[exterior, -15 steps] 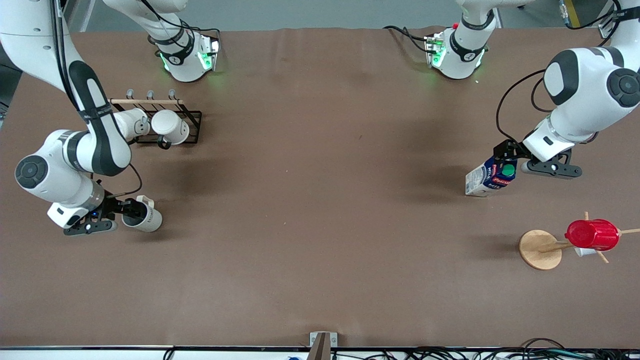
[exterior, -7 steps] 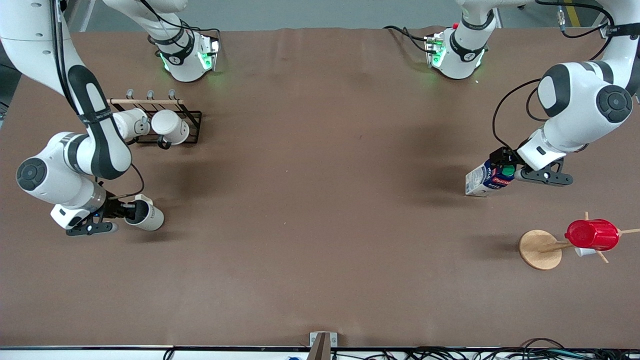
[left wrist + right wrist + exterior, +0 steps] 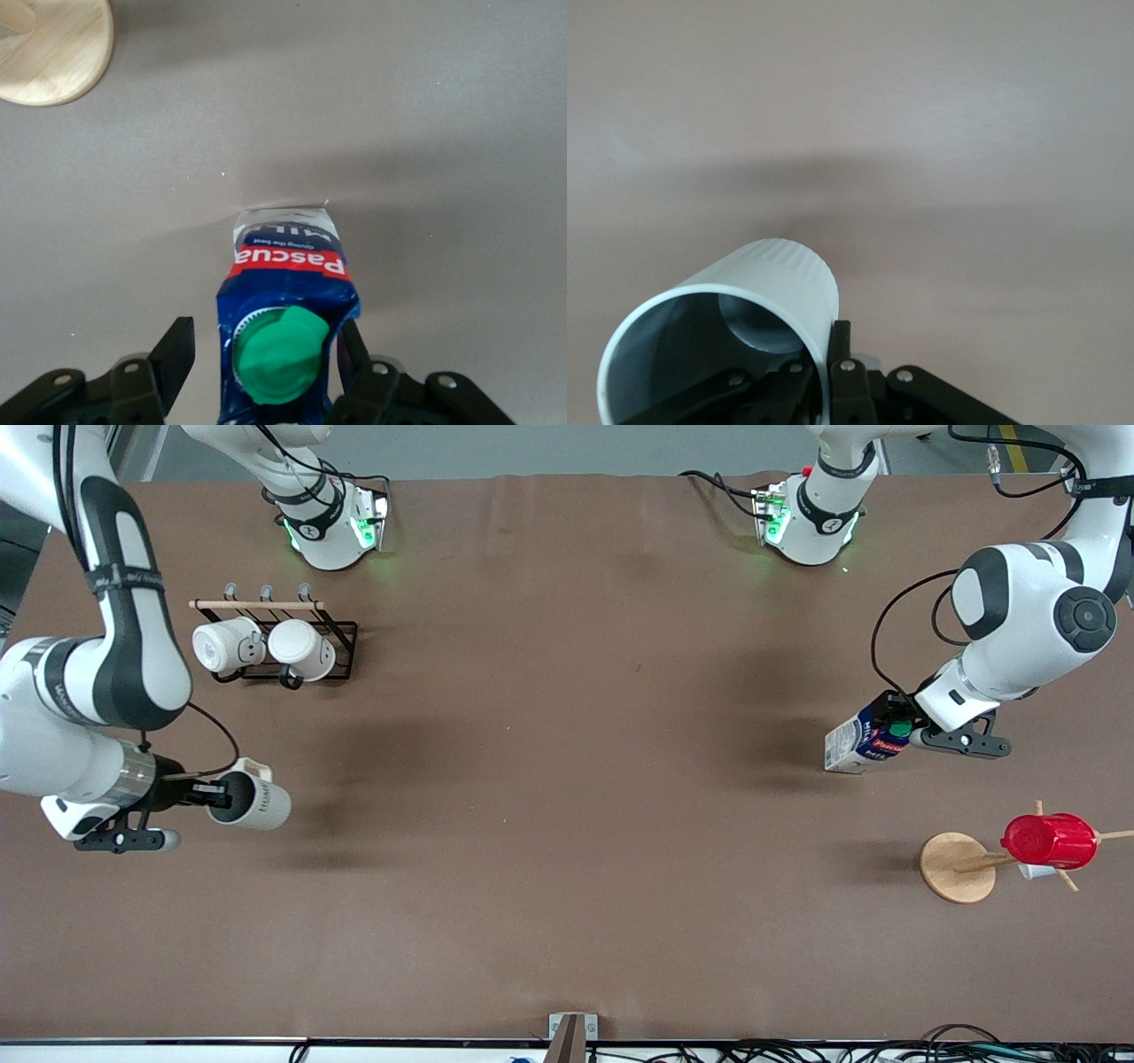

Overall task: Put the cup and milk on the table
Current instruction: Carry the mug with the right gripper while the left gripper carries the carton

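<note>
Front view record: right arm's wrist and elbow swung outward toward the right arm's end of the tabletop over the last second, forearm now nearly level, carrying the cup with it. Cup now upright in the air, dark mouth turned toward the wrist, lettered base end pointing down, shadow cast on the brown covering below; clear of the surface by all appearances. Right pincer closed across the cup's rim wall, one finger inside and one outside, as confirmed in the right wrist view, cup filling the lower part over bare tabletop. Judged: cup in transit, not yet set down, lowering needed before release. Left arm bent over its own end of the tabletop, wrist drawn slightly toward the milk carton compared with a second ago; carton itself unmoved. Left pincer around the carton's top at the green cap. Left wrist view: milk carton standing with base apparently on the surface, fingers spread either side of the top, one with a clear gap, the other close against it; no firm squeeze evident. Judged: carton about to be grasped, pincer closing on it. Noted elsewhere: mug rack with two white mugs; wooden cup tree bearing a red cup.
</note>
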`<state>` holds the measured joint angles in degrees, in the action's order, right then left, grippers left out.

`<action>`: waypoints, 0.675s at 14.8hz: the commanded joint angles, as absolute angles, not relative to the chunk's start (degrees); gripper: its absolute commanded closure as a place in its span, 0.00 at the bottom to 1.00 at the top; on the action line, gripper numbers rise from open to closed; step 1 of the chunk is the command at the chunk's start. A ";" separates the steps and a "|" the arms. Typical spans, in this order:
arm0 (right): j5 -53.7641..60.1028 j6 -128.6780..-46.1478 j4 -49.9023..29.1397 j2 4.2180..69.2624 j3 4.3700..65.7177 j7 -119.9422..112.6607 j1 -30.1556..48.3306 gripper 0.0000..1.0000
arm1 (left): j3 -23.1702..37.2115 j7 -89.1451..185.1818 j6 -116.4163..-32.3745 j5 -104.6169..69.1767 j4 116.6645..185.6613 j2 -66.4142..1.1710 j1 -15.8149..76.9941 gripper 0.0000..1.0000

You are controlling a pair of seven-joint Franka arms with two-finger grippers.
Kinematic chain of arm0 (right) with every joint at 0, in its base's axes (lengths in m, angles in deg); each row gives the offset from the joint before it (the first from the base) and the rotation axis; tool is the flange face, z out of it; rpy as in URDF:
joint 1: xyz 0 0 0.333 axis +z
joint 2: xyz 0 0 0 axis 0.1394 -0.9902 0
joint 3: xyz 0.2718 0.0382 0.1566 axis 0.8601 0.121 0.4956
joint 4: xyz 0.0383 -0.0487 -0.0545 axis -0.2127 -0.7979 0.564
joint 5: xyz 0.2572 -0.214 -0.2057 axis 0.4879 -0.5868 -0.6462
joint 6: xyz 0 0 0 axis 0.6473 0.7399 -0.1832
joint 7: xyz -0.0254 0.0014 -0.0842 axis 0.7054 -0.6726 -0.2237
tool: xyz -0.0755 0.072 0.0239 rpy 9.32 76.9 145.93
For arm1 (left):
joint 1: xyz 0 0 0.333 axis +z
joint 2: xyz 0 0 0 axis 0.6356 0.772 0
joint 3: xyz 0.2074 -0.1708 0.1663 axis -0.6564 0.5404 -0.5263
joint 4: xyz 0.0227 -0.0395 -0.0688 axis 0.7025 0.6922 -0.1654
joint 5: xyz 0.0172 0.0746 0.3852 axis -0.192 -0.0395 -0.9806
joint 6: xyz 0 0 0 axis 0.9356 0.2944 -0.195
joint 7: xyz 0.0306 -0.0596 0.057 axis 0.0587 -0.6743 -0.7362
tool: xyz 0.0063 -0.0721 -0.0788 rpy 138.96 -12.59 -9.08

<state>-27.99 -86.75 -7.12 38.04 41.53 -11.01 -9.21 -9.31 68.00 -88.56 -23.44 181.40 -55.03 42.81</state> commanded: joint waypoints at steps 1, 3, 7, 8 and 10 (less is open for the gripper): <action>-28.05 -87.01 -7.07 38.32 48.72 -29.34 -8.45 0.99 | -9.28 69.67 -89.24 -22.58 181.53 -55.08 43.51 0.65; -29.01 -88.33 -6.98 38.06 52.52 -40.00 -6.09 0.99 | -9.20 69.85 -89.16 -22.67 181.62 -55.25 43.42 0.78; -37.60 -92.81 -5.24 34.48 54.64 -65.74 6.54 0.99 | -9.20 69.85 -88.63 -22.67 181.53 -55.78 43.42 0.91; -39.63 -92.99 -3.23 31.93 54.64 -69.80 9.62 0.99 | -9.20 69.76 -88.45 -22.67 181.44 -56.22 43.24 0.91; -40.35 -95.09 -0.40 26.83 54.64 -75.70 15.43 0.99 | -9.11 69.85 -87.84 -22.76 180.65 -57.10 43.16 0.92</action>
<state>-38.23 -93.80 -5.41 33.09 55.07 -69.78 10.99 -9.29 68.19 -88.57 -23.44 181.06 -55.26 42.98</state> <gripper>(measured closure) 0.960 0.833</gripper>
